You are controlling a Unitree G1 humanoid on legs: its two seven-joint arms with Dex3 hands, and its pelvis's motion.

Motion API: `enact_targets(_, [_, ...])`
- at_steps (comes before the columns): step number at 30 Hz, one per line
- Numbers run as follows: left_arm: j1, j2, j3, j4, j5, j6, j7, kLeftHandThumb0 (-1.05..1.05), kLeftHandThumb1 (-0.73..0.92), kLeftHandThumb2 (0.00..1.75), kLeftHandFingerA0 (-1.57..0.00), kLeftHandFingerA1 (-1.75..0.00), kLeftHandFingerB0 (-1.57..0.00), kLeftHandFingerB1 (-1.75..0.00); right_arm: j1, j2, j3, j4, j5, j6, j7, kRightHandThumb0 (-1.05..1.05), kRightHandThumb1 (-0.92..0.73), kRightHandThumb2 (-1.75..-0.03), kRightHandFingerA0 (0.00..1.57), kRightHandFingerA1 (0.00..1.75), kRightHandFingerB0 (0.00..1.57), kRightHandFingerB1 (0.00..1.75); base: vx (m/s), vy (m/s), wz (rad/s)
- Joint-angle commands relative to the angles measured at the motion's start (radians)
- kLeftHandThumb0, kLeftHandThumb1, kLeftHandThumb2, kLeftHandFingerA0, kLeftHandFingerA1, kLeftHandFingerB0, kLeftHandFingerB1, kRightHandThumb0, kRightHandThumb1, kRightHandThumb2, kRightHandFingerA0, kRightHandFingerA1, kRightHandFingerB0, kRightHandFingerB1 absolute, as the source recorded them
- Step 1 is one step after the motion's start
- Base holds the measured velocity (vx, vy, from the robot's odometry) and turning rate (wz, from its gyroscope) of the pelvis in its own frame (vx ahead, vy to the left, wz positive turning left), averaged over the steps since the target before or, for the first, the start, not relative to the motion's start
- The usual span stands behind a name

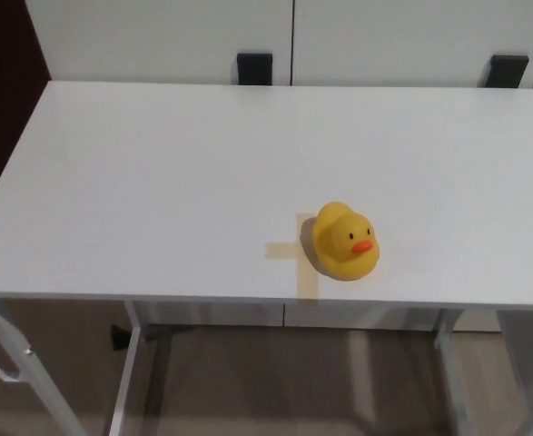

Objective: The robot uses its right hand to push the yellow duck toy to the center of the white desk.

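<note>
On the near edge: yellow duck toy (345, 241) sits upright, beak facing near, just right of the tan tape cross (300, 252); likely the centre mark
Desk: white desk (157, 173) otherwise bare
Hands: neither shows; finger state cannot be told

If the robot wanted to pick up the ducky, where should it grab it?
Probably around the fat round body of the yellow duck, below the head, coming down from above with fingers on its two sides. The duck sits upright on the white desk, beak toward the near edge, beside a tape cross; the body looks widest and least likely to slip. No hand is in view now.
</note>
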Motion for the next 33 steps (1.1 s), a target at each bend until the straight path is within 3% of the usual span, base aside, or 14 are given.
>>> enact_targets(1, [-0.002,0.014,-0.002,0.004,0.010,-0.026,-0.002,-0.07,0.67,0.72,-0.87,-0.63,-0.92,-0.60,0.038,0.045,0.028,0.315,-0.028,-0.146,-0.121,-0.28,-0.71,-0.61,0.38,0.76,0.22,0.55,0.00,0.000,0.00])
enact_targets(2, [-0.005,0.013,-0.001,0.004,0.009,-0.025,-0.002,-0.08,0.67,0.68,-0.87,-0.64,-0.93,-0.60,0.030,0.062,0.028,0.341,-0.024,-0.148,-0.151,-0.05,-0.54,-0.99,0.48,0.76,0.28,0.59,0.00,0.000,0.00])
enact_targets(4, [-0.007,0.013,-0.002,0.003,0.009,-0.024,-0.002,-0.08,0.67,0.68,-0.87,-0.64,-0.93,-0.60,0.025,0.072,0.027,0.357,-0.018,-0.148,-0.167,-0.05,-0.54,-0.99,0.48,0.76,0.28,0.59,0.00,0.000,0.00])
enact_targets(5, [-0.010,0.012,-0.001,0.002,0.009,-0.024,-0.003,-0.08,0.66,0.70,-0.87,-0.63,-0.94,-0.60,0.024,0.103,0.024,0.370,-0.007,-0.148,-0.192,0.04,-0.51,-1.11,0.58,0.77,0.37,0.66,0.00,0.000,0.00])
enact_targets(6, [-0.012,0.013,-0.001,0.002,0.009,-0.024,-0.005,-0.08,0.66,0.70,-0.87,-0.63,-0.94,-0.60,0.024,0.124,0.024,0.382,0.001,-0.151,-0.209,0.04,-0.51,-1.11,0.58,0.77,0.37,0.66,0.00,0.000,0.00])
enact_targets(7, [-0.013,0.014,-0.003,0.000,0.010,-0.029,-0.008,-0.09,0.66,0.69,-0.89,-0.66,-0.92,-0.59,0.026,0.157,0.029,0.397,0.011,-0.154,-0.206,-0.08,-0.64,-0.87,0.73,0.74,0.49,0.64,0.00,0.000,0.00])
enact_targets(11, [-0.014,0.016,-0.006,-0.003,0.012,-0.035,-0.011,-0.09,0.66,0.69,-0.89,-0.66,-0.92,-0.59,0.027,0.176,0.037,0.412,0.016,-0.158,-0.192,-0.08,-0.64,-0.87,0.73,0.74,0.49,0.64,0.00,0.000,0.00])
enact_targets(12, [-0.015,0.015,-0.005,-0.002,0.012,-0.034,-0.009,-0.10,0.68,0.69,-0.89,-0.66,-0.93,-0.60,0.025,0.181,0.055,0.420,0.006,-0.150,-0.191,-0.13,-0.64,-0.83,0.81,0.69,0.58,0.62,0.00,0.000,0.00])
enact_targets(13, [-0.018,0.014,-0.004,0.000,0.010,-0.026,-0.005,-0.10,0.66,0.63,-0.88,-0.63,-0.93,-0.59,0.028,0.182,0.085,0.428,-0.018,-0.153,-0.185,-0.07,-0.52,-1.02,0.87,0.65,0.67,0.64,0.00,0.000,0.00])
enact_targets(15, [-0.021,0.013,-0.003,0.002,0.009,-0.020,-0.001,-0.10,0.66,0.63,-0.88,-0.63,-0.93,-0.59,0.030,0.182,0.108,0.433,-0.033,-0.155,-0.180,-0.07,-0.52,-1.02,0.87,0.65,0.67,0.64,0.00,0.000,0.00])
enact_targets(16, [-0.024,0.012,-0.006,0.005,0.012,-0.013,-0.001,-0.10,0.67,0.66,-0.89,-0.61,-0.88,-0.58,0.041,0.179,0.165,0.436,-0.071,-0.161,-0.163,0.08,-0.42,-1.12,1.08,0.57,0.88,0.59,0.00,0.000,0.00])
enact_targets(20, [-0.025,0.015,-0.022,0.009,0.027,-0.013,-0.004,-0.10,0.65,0.62,-0.89,-0.63,-0.92,-0.59,0.072,0.159,0.314,0.433,-0.150,-0.133,-0.110,0.07,-0.44,-1.06,1.08,0.54,0.89,0.55,0.00,0.000,0.00])
enact_targets(23, [-0.024,0.016,-0.027,0.010,0.027,-0.010,-0.011,-0.12,0.67,0.66,-0.88,-0.65,-0.91,-0.59,0.091,0.145,0.397,0.437,-0.188,-0.136,-0.085,-0.02,-0.51,-0.83,1.03,0.52,0.84,0.53,0.00,0.000,0.00])
enact_targets(33, [-0.022,0.024,-0.040,0.009,0.035,-0.014,-0.019,-0.10,0.67,0.70,-0.88,-0.63,-0.88,-0.59,0.120,0.134,0.509,0.428,-0.193,-0.133,-0.085,0.00,-0.51,-0.94,1.00,0.50,0.85,0.54,0.00,0.000,0.00])
